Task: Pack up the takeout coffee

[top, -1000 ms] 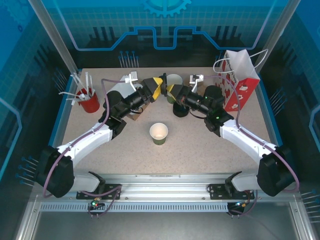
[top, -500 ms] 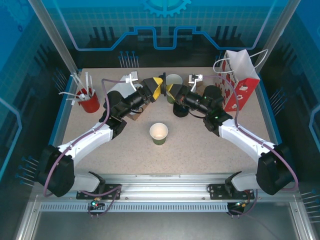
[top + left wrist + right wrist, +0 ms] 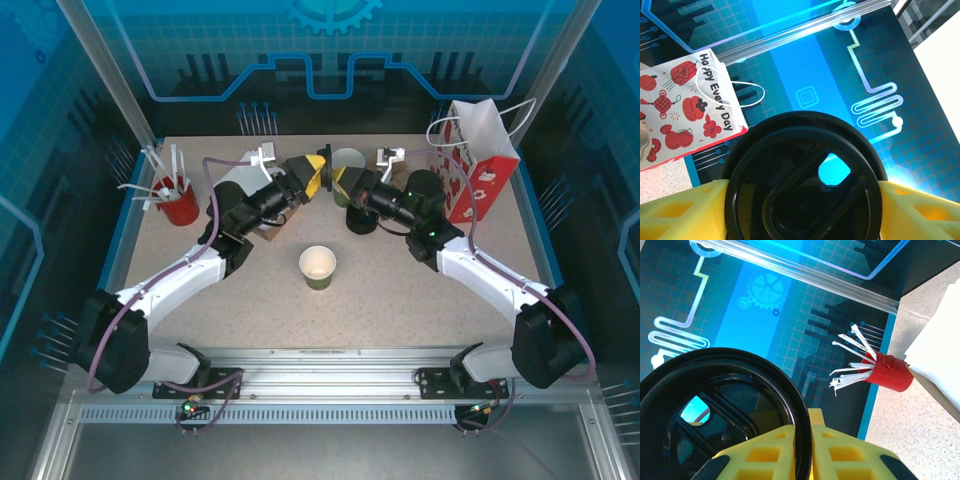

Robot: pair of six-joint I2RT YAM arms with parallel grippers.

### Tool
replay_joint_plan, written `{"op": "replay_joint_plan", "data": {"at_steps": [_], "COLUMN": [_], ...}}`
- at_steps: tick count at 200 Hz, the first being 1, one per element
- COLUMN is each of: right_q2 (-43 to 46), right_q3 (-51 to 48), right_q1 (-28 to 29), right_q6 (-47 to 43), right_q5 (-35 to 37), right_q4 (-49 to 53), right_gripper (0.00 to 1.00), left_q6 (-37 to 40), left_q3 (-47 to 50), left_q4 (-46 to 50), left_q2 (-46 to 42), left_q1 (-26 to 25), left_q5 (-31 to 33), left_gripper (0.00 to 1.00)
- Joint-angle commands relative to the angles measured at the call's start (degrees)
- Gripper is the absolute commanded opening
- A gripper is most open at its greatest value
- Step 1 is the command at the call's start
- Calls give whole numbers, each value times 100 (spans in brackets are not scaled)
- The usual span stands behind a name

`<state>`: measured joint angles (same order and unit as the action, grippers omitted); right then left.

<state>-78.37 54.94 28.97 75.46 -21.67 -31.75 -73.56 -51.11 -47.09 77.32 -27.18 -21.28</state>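
I am holding one black lid (image 3: 805,180) in the air with both hands, well to the left of the gift bag (image 3: 482,165) and about level with it. My left gripper (image 3: 802,210) is spanning the lid across its full width, a yellow finger pressing on each side. My right gripper (image 3: 802,450) is pinching the same lid by its rim, jaws nearly together. The green cup (image 3: 318,268) I am meant to pack is standing open and uncapped on the table, left of the bag and nearer my bases, well apart from it.

What I am worrying about is the exchange. If my right hand is letting go before my left is truly clamping, the lid is dropping to the table. If both are pulling at once, the thin plastic is bending or springing out sideways. A tilted grip across the width is also risking a crooked press onto the cup, tipping it.
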Motion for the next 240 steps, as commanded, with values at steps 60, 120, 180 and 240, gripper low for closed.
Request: {"op": "replay_joint_plan", "data": {"at_steps": [60, 120, 180, 240], "right_q2": [1048, 1597, 1540, 1405], "right_q3": [-272, 721, 394, 341], "right_q1": [-554, -630, -630, -621], "right_q6": [-1267, -5182, -5722, -5780], "right_q5": [314, 1475, 1622, 1691], "right_q4": [1535, 6202, 6591, 6603], "right_gripper": [51, 69, 84, 90], "left_q6": [1296, 5158, 5897, 6103], "left_q3": [476, -82, -674, -1006], "left_q4": [1132, 5922, 7595, 7752], "left_q2": [-516, -1279, -579, 144], "left_q1": [194, -764, -1775, -1923], "left_q5": [379, 2658, 3451, 3508], "left_gripper": [68, 68, 67, 66]}}
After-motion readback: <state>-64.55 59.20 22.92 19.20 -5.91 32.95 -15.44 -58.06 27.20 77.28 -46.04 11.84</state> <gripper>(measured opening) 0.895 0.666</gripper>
